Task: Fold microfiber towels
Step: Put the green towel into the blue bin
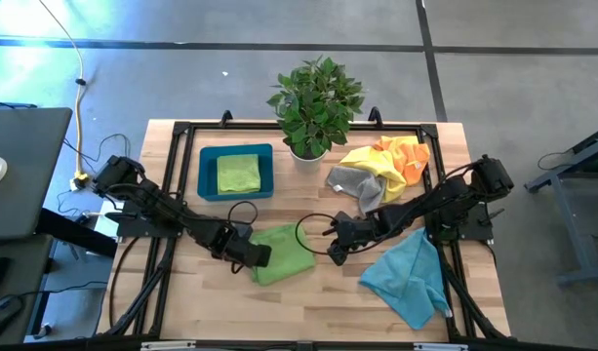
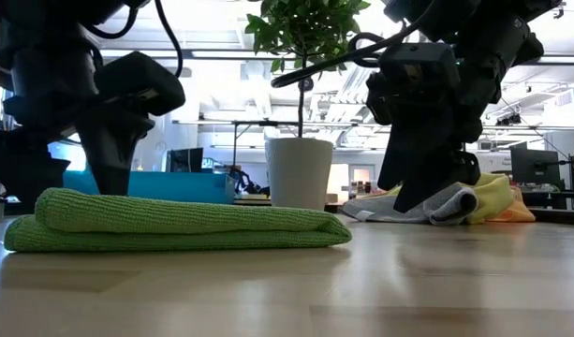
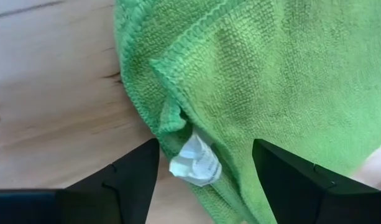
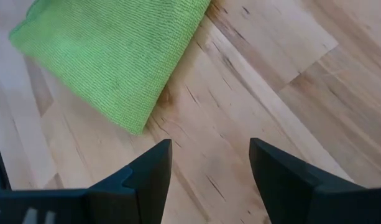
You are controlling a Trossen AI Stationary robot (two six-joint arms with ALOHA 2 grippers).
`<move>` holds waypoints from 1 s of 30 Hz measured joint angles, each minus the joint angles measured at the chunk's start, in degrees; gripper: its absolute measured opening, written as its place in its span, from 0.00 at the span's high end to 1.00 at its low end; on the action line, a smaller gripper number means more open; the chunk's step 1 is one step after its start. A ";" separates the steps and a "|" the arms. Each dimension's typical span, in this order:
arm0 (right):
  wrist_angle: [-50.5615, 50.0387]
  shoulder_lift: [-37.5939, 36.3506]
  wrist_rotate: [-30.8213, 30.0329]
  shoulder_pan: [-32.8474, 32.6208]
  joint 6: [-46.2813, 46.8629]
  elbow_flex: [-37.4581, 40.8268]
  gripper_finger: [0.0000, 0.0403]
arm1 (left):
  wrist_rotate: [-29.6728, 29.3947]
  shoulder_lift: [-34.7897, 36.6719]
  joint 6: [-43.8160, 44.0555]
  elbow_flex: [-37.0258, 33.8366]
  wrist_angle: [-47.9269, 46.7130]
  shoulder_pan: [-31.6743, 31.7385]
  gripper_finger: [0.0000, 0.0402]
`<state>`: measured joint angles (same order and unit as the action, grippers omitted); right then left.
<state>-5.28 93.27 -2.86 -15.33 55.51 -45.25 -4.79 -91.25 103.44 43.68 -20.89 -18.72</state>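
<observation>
Wooden table point(image 1: 308, 302) (plant point(image 1: 316, 105) behind): left point(image 1: 257, 255) hand closing on edge of folded green towel point(image 1: 284, 253), right hand open beside it.

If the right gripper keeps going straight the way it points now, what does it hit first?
Probably the bare table: the open right gripper angles down at wood. The folded green towel lies off to one side of that line, though depth is hard to judge.
</observation>
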 joint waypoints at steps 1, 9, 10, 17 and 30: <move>-0.02 0.00 -0.02 0.00 -0.16 0.00 0.49 | -0.14 -0.42 1.03 0.01 0.13 0.00 0.38; -0.02 0.00 0.00 0.00 -0.50 0.00 0.49 | -2.43 -3.30 6.49 0.46 -0.38 -0.14 0.39; -0.03 0.00 -0.02 0.00 -0.50 0.02 0.49 | -3.21 -3.32 6.49 0.46 -0.53 -0.20 0.40; -0.04 0.00 -0.74 0.00 -0.52 0.02 0.49 | -7.74 -3.35 1.77 0.21 -0.95 -0.42 0.56; -0.07 0.00 -1.49 0.00 -3.08 0.00 0.49 | -17.11 -3.81 -3.81 -0.13 -1.06 0.10 0.97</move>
<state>-5.34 93.27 -4.35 -15.33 52.42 -45.25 -21.90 -95.06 99.63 43.55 -21.95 -18.62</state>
